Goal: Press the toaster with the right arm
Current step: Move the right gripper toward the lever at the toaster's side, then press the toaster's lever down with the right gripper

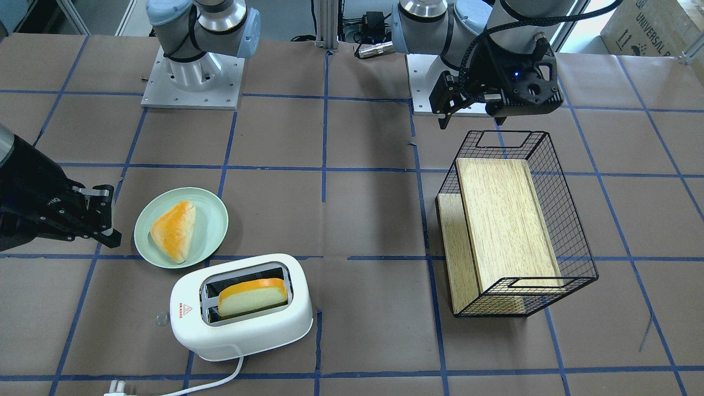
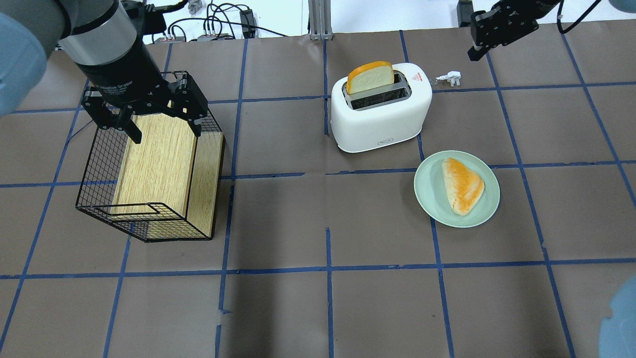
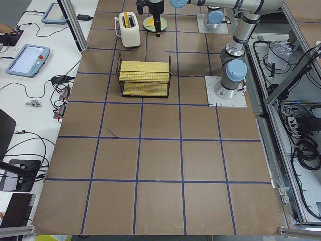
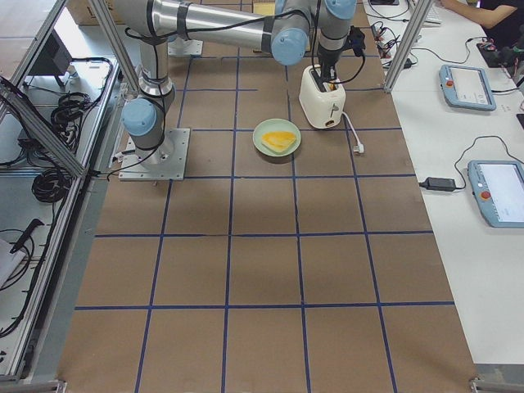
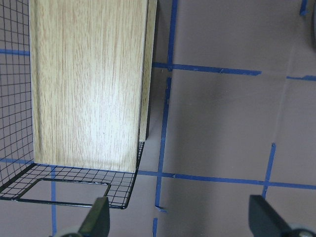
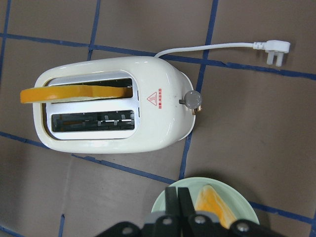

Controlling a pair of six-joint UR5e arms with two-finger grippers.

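The white toaster (image 1: 242,330) stands near the table's operator side with a bread slice (image 1: 253,297) upright in one slot. Its clear lever knob (image 1: 161,318) is on the end nearest the right gripper. My right gripper (image 1: 107,217) is shut and empty. It hangs above the table beside the green plate, off the toaster's knob end and apart from it. The right wrist view looks down on the toaster (image 6: 113,111), the knob (image 6: 191,100) and the closed right gripper (image 6: 177,200). My left gripper (image 2: 164,124) is open and empty over the black wire basket.
A green plate (image 1: 212,231) with a triangular pastry (image 1: 175,231) lies beside the right gripper and the toaster. The black wire basket (image 1: 550,165) stands upright holding a wooden board (image 1: 506,220). The toaster's white cord and plug (image 1: 118,388) trail at the table's edge.
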